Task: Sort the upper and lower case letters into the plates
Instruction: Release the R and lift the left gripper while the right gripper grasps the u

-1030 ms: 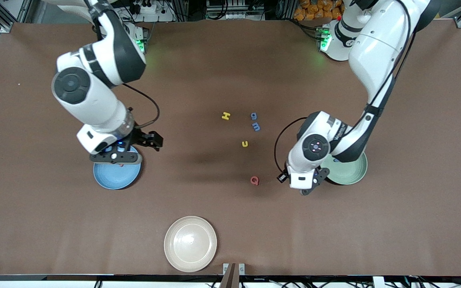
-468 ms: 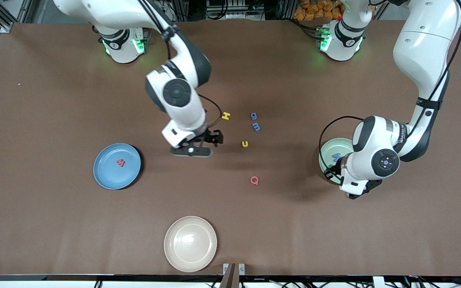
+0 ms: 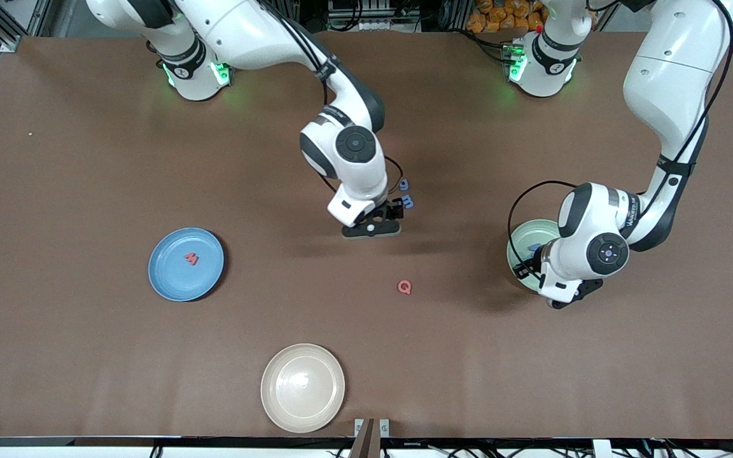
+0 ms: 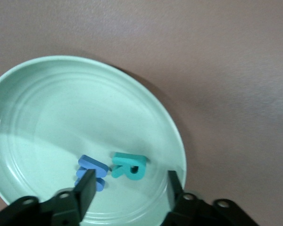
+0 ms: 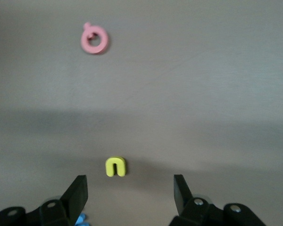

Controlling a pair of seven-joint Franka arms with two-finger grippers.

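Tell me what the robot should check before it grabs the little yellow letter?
1. Right gripper open, nothing in it: ok.
2. Yellow u lies in line with the gap between its fingers: ok.
3. Red Q is well apart from the u: ok.
4. Blue plate, holding the red w, has bare room for the u: ok.
5. Left gripper is open over the mint green plate, out of the way: ok.
6. Yellow H uncovered: cannot tell, hidden.

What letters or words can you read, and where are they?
"Q": loose red letter on the table.
"R": teal letter in the green plate.
"u": yellow letter on the table.
Too small: other red letter in blue plate, blue letters by right gripper, left arm's print.
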